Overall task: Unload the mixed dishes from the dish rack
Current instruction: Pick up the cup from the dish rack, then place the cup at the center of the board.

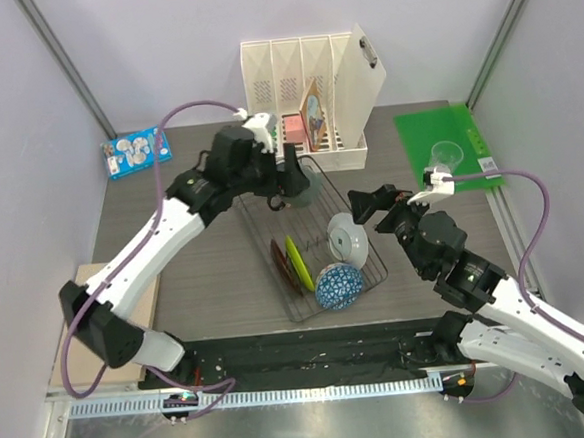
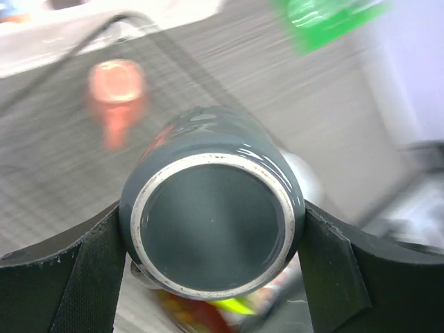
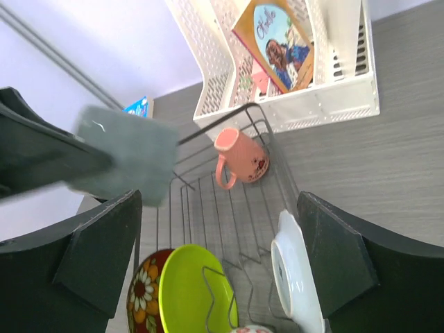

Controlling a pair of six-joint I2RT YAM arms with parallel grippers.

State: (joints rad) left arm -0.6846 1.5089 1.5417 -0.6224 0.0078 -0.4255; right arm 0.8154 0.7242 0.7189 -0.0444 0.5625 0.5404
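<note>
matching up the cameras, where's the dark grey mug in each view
Top external: the dark grey mug is above the far end of the dish rack, in the left gripper.
Left wrist: it fills the centre, round end toward the camera, between the fingers.
Right wrist: blurred grey shape at upper left.
Shared landmark: the pink mug, in both wrist views.

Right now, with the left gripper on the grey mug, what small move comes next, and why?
Probably lift the dark grey mug straight up, clear of the dish rack. The left gripper pinches it on both sides, it hangs over the rack's far end, and the pink mug lies close by, so a sideways move might knock it.
</note>
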